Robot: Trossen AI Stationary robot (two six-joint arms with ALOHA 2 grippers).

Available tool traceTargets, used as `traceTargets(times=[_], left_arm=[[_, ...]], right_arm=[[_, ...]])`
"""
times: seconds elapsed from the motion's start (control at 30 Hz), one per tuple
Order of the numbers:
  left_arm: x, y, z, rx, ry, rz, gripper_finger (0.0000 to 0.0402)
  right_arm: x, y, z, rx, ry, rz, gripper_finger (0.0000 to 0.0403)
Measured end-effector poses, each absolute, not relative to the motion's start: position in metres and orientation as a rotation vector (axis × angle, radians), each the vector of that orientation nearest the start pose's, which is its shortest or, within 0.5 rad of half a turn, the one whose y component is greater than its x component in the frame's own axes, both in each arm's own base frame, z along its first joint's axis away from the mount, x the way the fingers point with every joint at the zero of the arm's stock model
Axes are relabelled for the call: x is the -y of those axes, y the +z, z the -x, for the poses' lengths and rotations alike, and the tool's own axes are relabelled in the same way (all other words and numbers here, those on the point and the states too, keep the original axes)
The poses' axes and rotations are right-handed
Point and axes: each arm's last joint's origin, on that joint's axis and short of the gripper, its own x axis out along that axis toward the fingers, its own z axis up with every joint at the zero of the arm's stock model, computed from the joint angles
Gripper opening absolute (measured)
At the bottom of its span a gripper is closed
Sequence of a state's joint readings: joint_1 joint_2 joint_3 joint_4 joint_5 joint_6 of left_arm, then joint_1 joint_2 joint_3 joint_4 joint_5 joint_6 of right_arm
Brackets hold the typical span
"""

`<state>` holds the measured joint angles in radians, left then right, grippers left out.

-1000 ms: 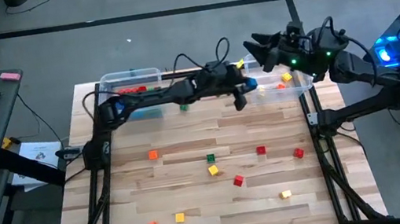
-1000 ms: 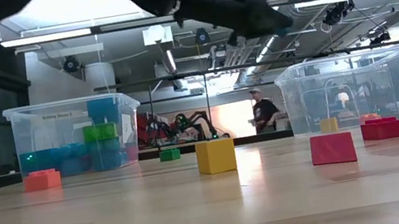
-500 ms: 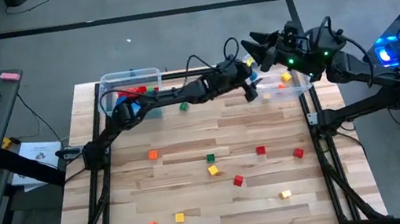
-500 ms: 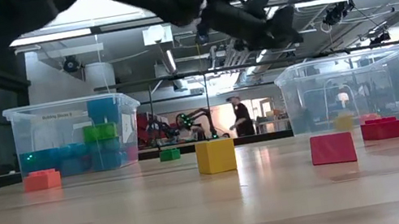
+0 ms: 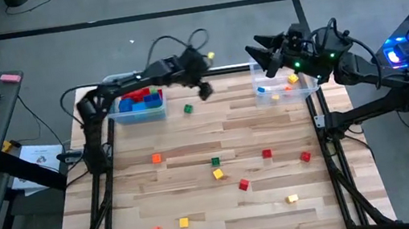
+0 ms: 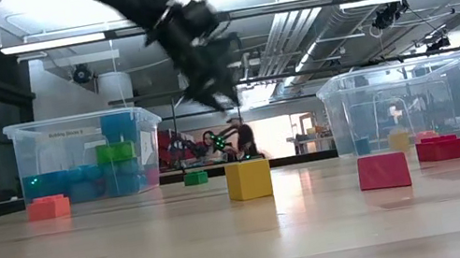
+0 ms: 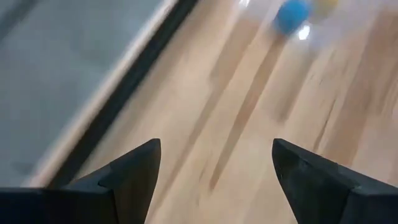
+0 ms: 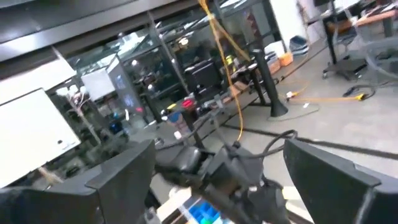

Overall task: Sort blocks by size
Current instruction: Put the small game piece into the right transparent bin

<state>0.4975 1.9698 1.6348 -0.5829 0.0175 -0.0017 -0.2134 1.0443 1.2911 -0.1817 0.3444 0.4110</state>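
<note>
Wooden table (image 5: 192, 137) held scattered blocks (image 5: 217, 174), more lay in 2 bins (image 5: 137, 110), while the empty left gripper (image 5: 205, 91) and right gripper (image 5: 256, 51) both hung spread apart.

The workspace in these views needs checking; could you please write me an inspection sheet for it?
Surface: pale wooden slat table, flat.
Job's things: small plastic toy blocks in red, yellow, green and orange scattered over the middle and front; larger blue, red and green ones in the left clear plastic bin; small blue, yellow and orange ones in the right clear plastic bin.
Clutter: nothing seen on the table.
Grippers: left claw open, empty, in the air near the left bin; right claw open, empty, above the right bin.
Cables: black loops on the left arm.
Surroundings: grey floor, pink eraser-like block on a side desk.
</note>
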Motion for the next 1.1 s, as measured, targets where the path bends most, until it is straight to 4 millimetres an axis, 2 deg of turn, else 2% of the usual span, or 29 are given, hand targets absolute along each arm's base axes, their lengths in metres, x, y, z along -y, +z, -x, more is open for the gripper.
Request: traceTargets(times=[0.1, 0.2, 0.37, 0.53, 0.63, 0.8, 0.93, 1.1], left_arm=[[-0.212, 0.23, -0.352, -0.95, 0.402, 0.32, 0.0285], [-0.205, 0.223, -0.341, -1.118, 0.281, 0.218, 0.0275], [-0.19, 0.206, -0.351, -1.341, 0.118, -0.047, 0.0252], [-0.183, 0.181, -0.364, -1.465, 0.098, -0.225, 0.024], [-0.179, 0.171, -0.366, -1.52, 0.068, -0.269, 0.0239], [-0.179, 0.168, -0.367, -1.53, 0.05, -0.281, 0.0239], [-0.184, 0.163, -0.367, -1.536, -0.005, -0.339, 0.0239], [-0.185, 0.148, -0.367, -1.578, -0.082, -0.369, 0.0239]], right_arm=[[0.052, 0.454, -0.199, 0.16, -0.511, -0.411, 0.035], [0.052, 0.453, -0.2, 0.147, -0.501, -0.41, 0.035], [0.054, 0.449, -0.207, 0.126, -0.505, -0.409, 0.035], [0.056, 0.443, -0.218, 0.092, -0.495, -0.418, 0.035], [0.057, 0.438, -0.225, 0.069, -0.489, -0.419, 0.035], [0.059, 0.433, -0.234, 0.041, -0.492, -0.418, 0.035], [0.059, 0.432, -0.235, 0.037, -0.493, -0.413, 0.035], [0.059, 0.432, -0.235, 0.036, -0.492, -0.408, 0.035]])
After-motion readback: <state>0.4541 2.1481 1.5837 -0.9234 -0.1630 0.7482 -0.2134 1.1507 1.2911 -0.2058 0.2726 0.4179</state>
